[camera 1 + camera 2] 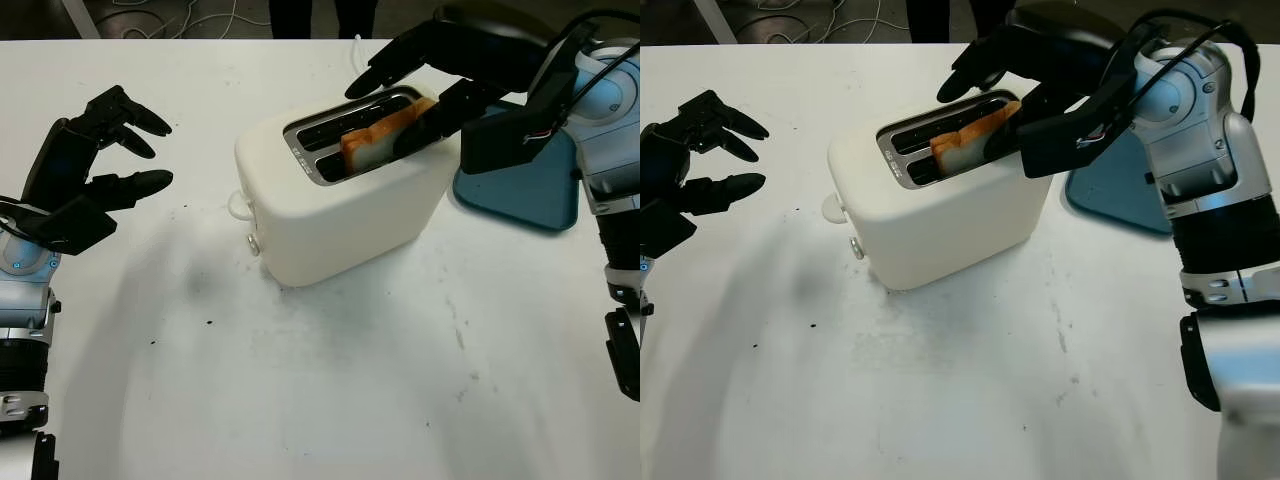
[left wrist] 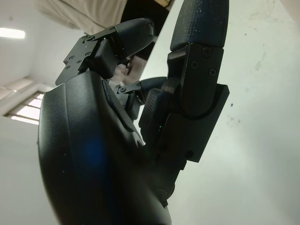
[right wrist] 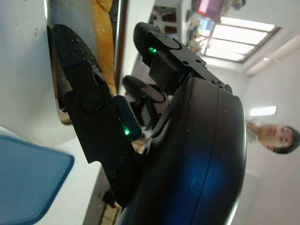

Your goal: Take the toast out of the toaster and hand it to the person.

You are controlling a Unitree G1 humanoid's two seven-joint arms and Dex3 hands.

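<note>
A cream two-slot toaster [image 1: 340, 210] stands in the middle of the white table. A slice of toast [image 1: 375, 140] sticks up at a slant from its nearer slot. My right hand [image 1: 385, 115] hovers over the toaster top, open. Its thumb [image 1: 435, 118] lies along the near side of the toast's right end, and its other fingers [image 1: 375, 75] reach over the far slot. In the right wrist view the toast [image 3: 104, 42] sits beside the thumb. My left hand [image 1: 130, 150] is open above the table, well left of the toaster.
A blue tray [image 1: 530, 185] lies on the table behind my right forearm. A person [image 3: 276, 136] shows in the right wrist view. Dark legs [image 1: 330, 15] stand beyond the table's far edge. Crumbs dot the table [image 1: 350, 380] in front of the toaster.
</note>
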